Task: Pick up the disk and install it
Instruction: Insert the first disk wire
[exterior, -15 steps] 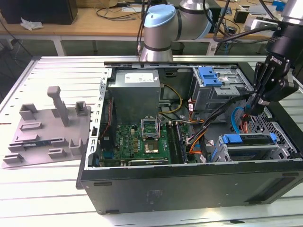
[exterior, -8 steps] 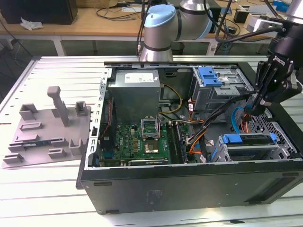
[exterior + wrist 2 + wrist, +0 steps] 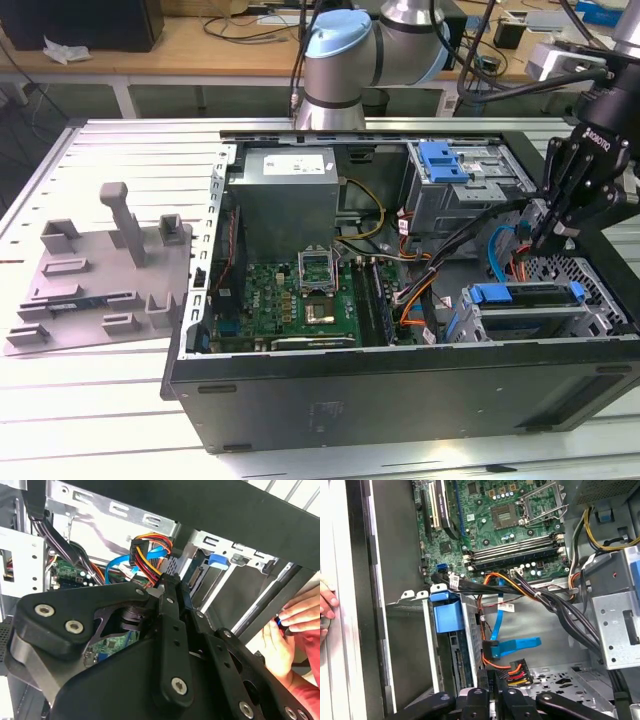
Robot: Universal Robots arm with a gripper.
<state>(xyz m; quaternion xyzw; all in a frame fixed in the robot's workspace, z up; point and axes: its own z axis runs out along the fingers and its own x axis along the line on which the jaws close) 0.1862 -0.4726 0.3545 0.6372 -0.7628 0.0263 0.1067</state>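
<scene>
The disk (image 3: 520,293) stands on edge in the drive cage at the case's corner on the exterior view's right, its blue bracket (image 3: 488,293) along the top. In the first wrist view the disk (image 3: 457,655) runs down beside the cage wall, under a blue bracket end (image 3: 445,616). My gripper (image 3: 533,238) hangs just above that cage, fingers closed on something, most likely a cable connector. In both wrist views the gripper (image 3: 175,582) (image 3: 491,682) points at the bundle of orange, red and blue cables beside the disk.
The open black case (image 3: 400,380) holds a motherboard (image 3: 300,295), a power supply (image 3: 285,190) and a grey metal cage with a blue tab (image 3: 440,160). A grey moulded tray (image 3: 100,270) lies outside it. A person's hand (image 3: 287,630) (image 3: 325,605) rests at the case edge.
</scene>
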